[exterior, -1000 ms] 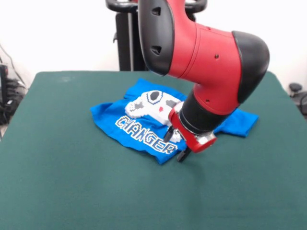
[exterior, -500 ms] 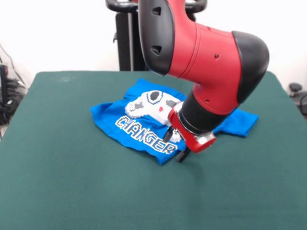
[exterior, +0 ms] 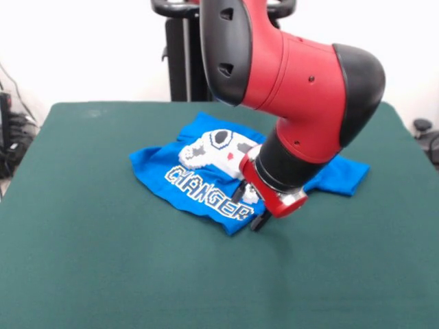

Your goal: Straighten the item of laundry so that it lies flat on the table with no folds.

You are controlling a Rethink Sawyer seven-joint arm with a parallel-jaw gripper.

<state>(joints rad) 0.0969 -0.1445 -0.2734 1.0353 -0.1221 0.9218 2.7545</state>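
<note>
The item of laundry is a bright blue T-shirt lying crumpled on the dark green table, a little behind the middle. Its white controller print and the letters "CHANGER" face up, and its front part is folded over. One sleeve sticks out to the right behind the arm. My gripper is down at the shirt's near right corner, fingers apart, one black fingertip over the cloth and the other past the hem by the table. The wrist hides the shirt's right middle.
The big red and black arm leans over the shirt's right half. Green table surface stretches wide in front and to the left. A black stand rises behind the far edge.
The gripper has hardly moved at the shirt's corner. The shirt lies as before.
</note>
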